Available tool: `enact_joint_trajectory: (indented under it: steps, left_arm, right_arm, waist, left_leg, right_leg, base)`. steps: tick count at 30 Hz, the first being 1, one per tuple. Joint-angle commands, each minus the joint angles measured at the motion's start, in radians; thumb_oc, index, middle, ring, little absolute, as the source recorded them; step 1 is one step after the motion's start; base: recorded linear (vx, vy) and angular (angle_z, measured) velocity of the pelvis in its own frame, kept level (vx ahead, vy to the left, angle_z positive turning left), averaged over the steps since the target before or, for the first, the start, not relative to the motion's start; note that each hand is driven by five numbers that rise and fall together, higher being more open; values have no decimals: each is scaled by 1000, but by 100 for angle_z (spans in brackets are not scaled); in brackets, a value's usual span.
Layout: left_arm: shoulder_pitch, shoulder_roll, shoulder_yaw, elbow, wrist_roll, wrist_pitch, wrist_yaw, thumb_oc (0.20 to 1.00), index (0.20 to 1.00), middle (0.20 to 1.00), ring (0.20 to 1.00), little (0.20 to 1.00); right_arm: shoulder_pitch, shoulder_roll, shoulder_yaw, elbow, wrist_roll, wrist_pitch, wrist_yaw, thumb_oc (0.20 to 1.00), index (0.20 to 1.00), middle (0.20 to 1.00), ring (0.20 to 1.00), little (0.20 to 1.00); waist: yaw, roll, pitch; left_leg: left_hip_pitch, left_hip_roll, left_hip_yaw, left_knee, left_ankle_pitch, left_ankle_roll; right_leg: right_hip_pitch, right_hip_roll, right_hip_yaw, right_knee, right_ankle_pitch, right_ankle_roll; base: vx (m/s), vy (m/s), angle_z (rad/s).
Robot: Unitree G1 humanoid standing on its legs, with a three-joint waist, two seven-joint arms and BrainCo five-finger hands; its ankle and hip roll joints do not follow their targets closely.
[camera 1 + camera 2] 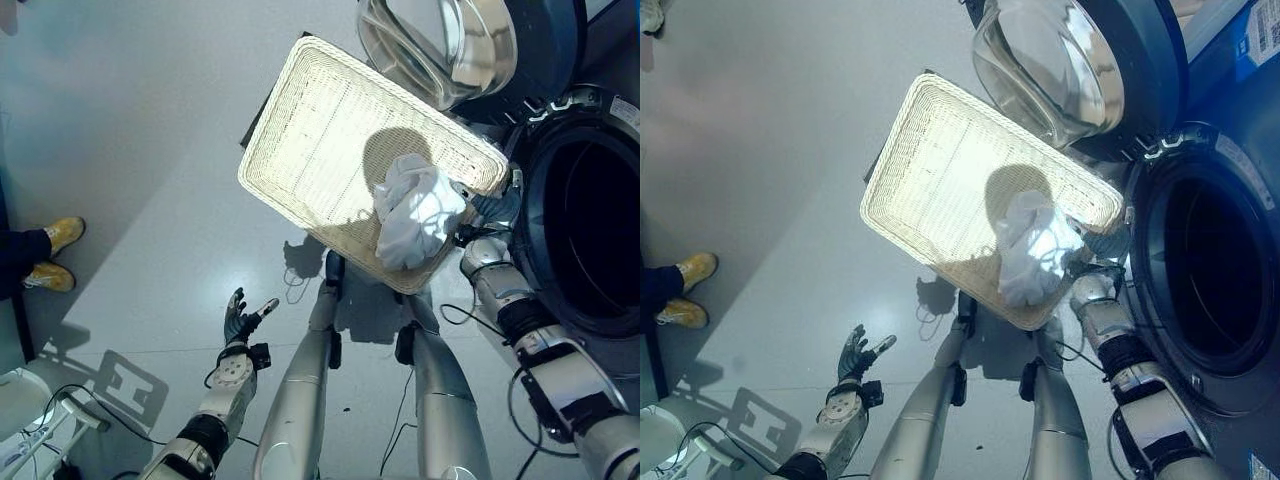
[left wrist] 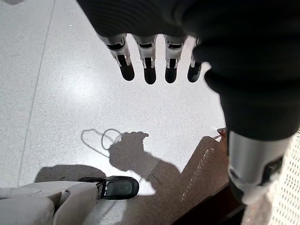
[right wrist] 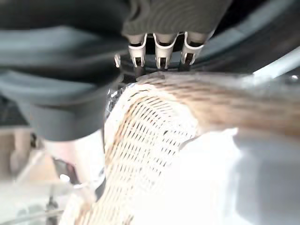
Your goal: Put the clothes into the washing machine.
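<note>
Right hand [image 3: 159, 28] fingers are spread at the woven wicker basket [image 1: 330, 140] rim beside the washing machine [image 1: 590, 230]; crumpled white cloth [image 1: 415, 215] lies inside. Left hand [image 1: 240, 320] hangs open-fingered.

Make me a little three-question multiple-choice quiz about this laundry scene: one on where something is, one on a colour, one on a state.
1. Where is the white cloth?
A. in the wicker basket
B. on the floor
C. inside the washing machine

2. What colour are the person's shoes?
A. red
B. yellow
C. black

3. How is the washing machine door?
A. shut
B. open
C. removed

Answers:
1 A, the cloth lies bunched at the basket's corner nearest the drum.
2 B, both shoes at the left edge are yellow.
3 B, the door is swung aside and the dark drum is exposed.
</note>
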Motion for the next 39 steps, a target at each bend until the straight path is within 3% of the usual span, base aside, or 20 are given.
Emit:
enact_joint_trajectory:
  steps: [1,2,4,7,10,11,15,17,20,22,24,27,28,31,33,35,39]
  left_arm:
    - [27,1,-3,24,39,-25,48,1000,1000,1000,1000,1000]
    - [25,-3,-10,27,43,-27,59,1000,1000,1000,1000,1000]
    - [23,-8,-15,28,48,-27,70,1000,1000,1000,1000,1000]
    - [20,-11,-24,25,51,-24,87,1000,1000,1000,1000,1000]
    - [22,-14,-30,21,49,-26,95,1000,1000,1000,1000,1000]
    - [26,-16,-33,17,48,-26,99,1000,1000,1000,1000,1000]
    - [27,-23,-34,17,39,-29,97,1000,1000,1000,1000,1000]
    - [27,-25,-29,22,43,-31,93,1000,1000,1000,1000,1000]
    - [29,-22,-28,25,49,-36,91,1000,1000,1000,1000,1000]
    - [33,-18,-24,22,50,-36,88,1000,1000,1000,1000,1000]
    - [45,-14,-11,6,63,-31,86,1000,1000,1000,1000,1000]
    - [54,-10,10,-4,71,-26,77,1000,1000,1000,1000,1000]
    - [69,0,37,-5,78,-30,57,1000,1000,1000,1000,1000]
    - [76,11,55,-2,82,-31,42,1000,1000,1000,1000,1000]
    - [81,29,76,6,76,-37,26,1000,1000,1000,1000,1000]
    - [71,45,79,20,70,-39,16,1000,1000,1000,1000,1000]
    - [67,48,80,22,68,-38,13,1000,1000,1000,1000,1000]
  right_arm:
    - [47,71,-88,-93,416,-293,156,1000,1000,1000,1000,1000]
    - [66,95,-119,-115,531,-355,197,1000,1000,1000,1000,1000]
    - [83,124,-156,-142,631,-394,232,1000,1000,1000,1000,1000]
    - [97,151,-197,-182,730,-477,212,1000,1000,1000,1000,1000]
    - [97,148,-213,-210,614,-518,91,1000,1000,1000,1000,1000]
    - [95,134,-209,-245,367,-520,-87,1000,1000,1000,1000,1000]
    - [86,108,-184,-293,-27,-458,-370,1000,1000,1000,1000,1000]
    - [91,92,-181,-290,-89,-442,-449,1000,1000,1000,1000,1000]
    - [108,76,-184,-272,-139,-430,-468,1000,1000,1000,1000,1000]
    - [126,55,-171,-268,-240,-404,-440,1000,1000,1000,1000,1000]
    - [144,10,-98,-343,-518,-260,-388,1000,1000,1000,1000,1000]
    - [159,-32,-36,-405,-660,-171,-298,1000,1000,1000,1000,1000]
    - [198,-77,28,-449,-731,-144,-157,1000,1000,1000,1000,1000]
    - [239,-94,71,-481,-738,-153,-66,1000,1000,1000,1000,1000]
    - [282,-118,137,-506,-781,-153,71,1000,1000,1000,1000,1000]
    - [284,-147,202,-502,-801,-145,138,1000,1000,1000,1000,1000]
    - [281,-150,213,-498,-822,-127,161,1000,1000,1000,1000,1000]
  waist:
    - [7,-21,-15]
    - [1,-24,-15]
    - [-7,-25,-15]
    - [-18,-24,-15]
    - [-23,-23,-15]
    - [-26,-19,-15]
    - [-30,-13,-15]
    - [-32,-13,-15]
    - [-33,-15,-15]
    - [-34,-18,-15]
    - [-36,-23,-15]
    - [-41,-28,-15]
    - [-48,-37,-15]
    - [-55,-48,-15]
    - [-62,-66,-15]
    - [-63,-78,-15]
    - [-63,-81,-15]
  left_leg:
    - [4,-58,102,40,-81,21]
    - [8,-56,105,38,-83,22]
    - [12,-56,108,37,-83,23]
    - [20,-56,114,27,-80,27]
    - [25,-56,118,22,-79,30]
    - [26,-57,120,19,-76,32]
    - [24,-60,121,18,-74,33]
    - [26,-62,124,14,-72,33]
    - [25,-60,124,11,-72,34]
    - [24,-60,122,11,-73,35]
    - [16,-61,119,13,-72,36]
    - [12,-61,117,12,-69,36]
    - [11,-60,113,12,-67,34]
    - [12,-58,113,14,-68,31]
    - [13,-55,110,18,-70,29]
    - [12,-54,108,21,-71,26]
    - [11,-54,107,23,-72,25]
  right_leg:
    - [7,5,28,61,-53,107]
    - [8,6,34,62,-52,108]
    - [6,9,40,63,-50,108]
    - [9,12,50,57,-43,109]
    - [12,12,54,53,-39,109]
    - [12,13,58,51,-37,107]
    - [8,17,68,51,-37,103]
    - [12,18,71,43,-35,103]
    - [14,17,69,38,-34,103]
    - [16,16,67,36,-33,105]
    - [10,18,71,37,-32,106]
    - [7,24,80,36,-32,107]
    - [6,30,90,36,-33,108]
    - [6,33,93,38,-36,108]
    - [8,37,92,38,-40,110]
    - [12,38,85,33,-41,110]
    - [12,38,83,33,-42,110]
  base:
    - [48,82,-1]
    - [23,22,-8]
    - [17,17,-17]
    - [10,30,-6]
    - [1,17,-5]
    - [0,39,-7]
    - [-2,47,-8]
    - [-4,18,-1]
    - [0,0,0]
    - [0,0,0]
    - [-35,-14,0]
    - [-22,-14,-1]
    - [0,0,0]
    - [-15,-32,-1]
    - [-22,-70,-1]
    - [-30,-69,-1]
    - [-12,-39,1]
